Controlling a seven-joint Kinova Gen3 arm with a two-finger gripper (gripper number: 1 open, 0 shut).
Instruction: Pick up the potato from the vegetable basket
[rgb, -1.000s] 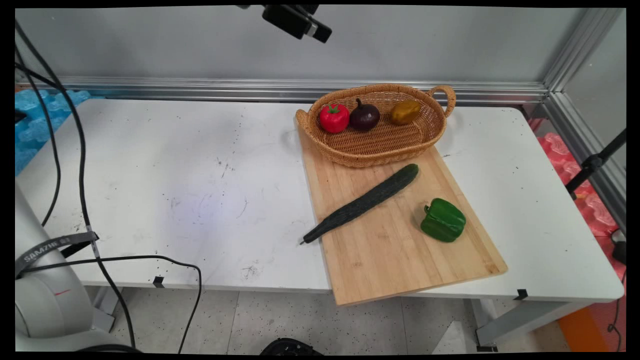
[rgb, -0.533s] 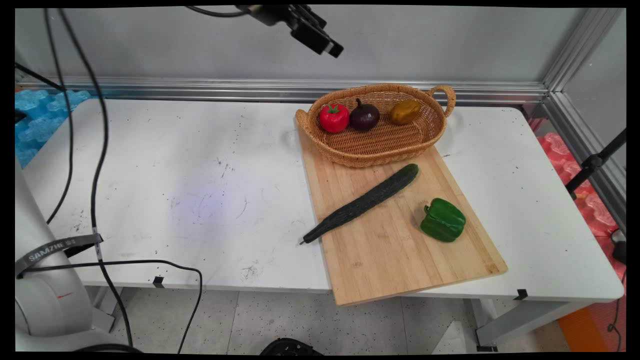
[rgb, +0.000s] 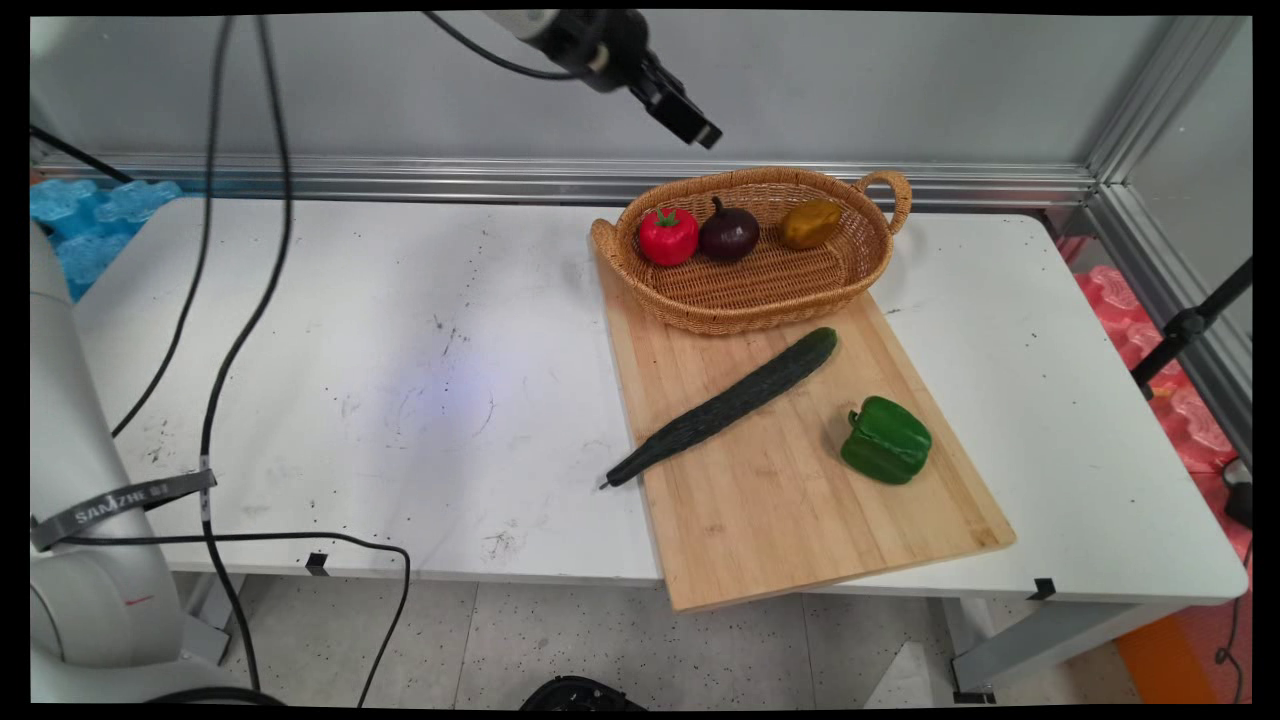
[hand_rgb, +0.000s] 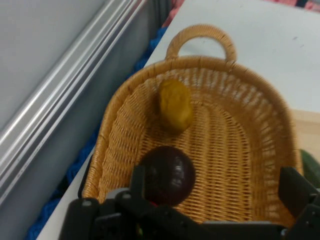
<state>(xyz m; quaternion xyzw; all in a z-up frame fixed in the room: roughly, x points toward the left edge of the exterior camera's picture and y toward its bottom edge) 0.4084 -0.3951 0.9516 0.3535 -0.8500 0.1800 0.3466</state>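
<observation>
The gripper (rgb: 700, 128) hangs high above the wicker basket (rgb: 845, 285), with its fingers (hand_rgb: 295, 190) spread wide and holding nothing. In the hand view, the dark purple onion (hand_rgb: 167, 175) lies in the basket just beyond the left finger, and the yellow-brown potato (hand_rgb: 175, 106) lies farther away, near the handle. A red tomato (rgb: 668, 235) sits beside the onion, on the side away from the potato.

The wicker basket (rgb: 760, 300) is showing a rough, matt woven weave. A glossy red tomato (rgb: 668, 236), a shiny dark purple onion (hand_rgb: 167, 175) and a dull yellow-brown potato (hand_rgb: 175, 106) are lying in it. At the basket's 6 o'clock, the matt wooden cutting board (rgb: 780, 500) is carrying a bumpy dark cucumber (rgb: 725, 405) and a glossy, plastic-looking green bell pepper (rgb: 886, 440). The white table (rgb: 350, 350) is looking smooth but scuffed.
</observation>
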